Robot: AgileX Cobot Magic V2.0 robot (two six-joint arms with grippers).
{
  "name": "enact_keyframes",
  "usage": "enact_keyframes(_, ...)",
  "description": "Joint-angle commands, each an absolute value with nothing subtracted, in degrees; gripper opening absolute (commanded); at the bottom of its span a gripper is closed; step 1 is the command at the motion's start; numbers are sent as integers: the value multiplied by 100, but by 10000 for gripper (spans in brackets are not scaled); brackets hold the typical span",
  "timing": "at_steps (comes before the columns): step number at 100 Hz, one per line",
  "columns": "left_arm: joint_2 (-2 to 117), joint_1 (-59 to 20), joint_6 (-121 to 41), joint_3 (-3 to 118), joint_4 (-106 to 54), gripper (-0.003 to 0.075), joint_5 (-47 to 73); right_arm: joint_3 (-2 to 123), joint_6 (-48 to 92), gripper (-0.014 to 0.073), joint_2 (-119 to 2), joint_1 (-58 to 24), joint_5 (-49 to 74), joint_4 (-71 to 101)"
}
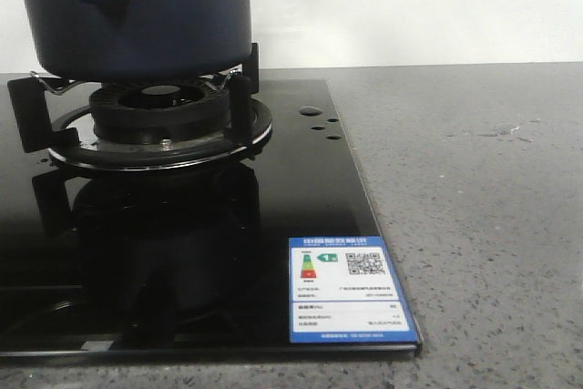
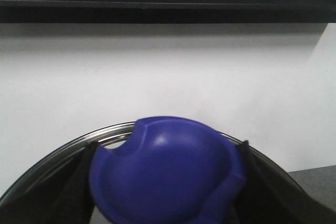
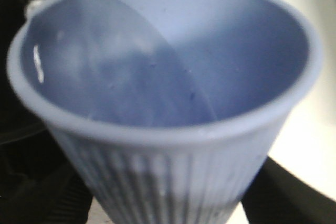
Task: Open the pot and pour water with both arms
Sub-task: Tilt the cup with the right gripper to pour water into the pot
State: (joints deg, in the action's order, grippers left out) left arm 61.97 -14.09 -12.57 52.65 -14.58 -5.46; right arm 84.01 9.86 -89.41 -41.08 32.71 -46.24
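The dark navy pot stands on the burner grate at the front view's top left, its top cut off by the frame. Neither gripper shows in that view. In the left wrist view my left gripper is shut on the lid's blue knob, a black finger on each side. The lid's metal rim arcs behind the knob, against a white wall. My right gripper is shut on a pale blue ribbed cup. The cup is tilted, with water inside it.
The gas burner and its black grate sit on a glossy black cooktop with an energy label near its front right corner. Grey speckled counter lies to the right, with a few water drops on it.
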Motion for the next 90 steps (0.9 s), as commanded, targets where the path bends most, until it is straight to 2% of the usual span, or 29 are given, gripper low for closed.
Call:
enact_keyframes(1,6034,-1403,-1261,5483,-1439,369,-1267,8655,1014,302,-8767,-4201,2894,-5396)
enact_keyframes(90,6034,-1403,-1261,5483,-1439,369,-1267,8655,1014,302,-8901,-4211,2522,-8082)
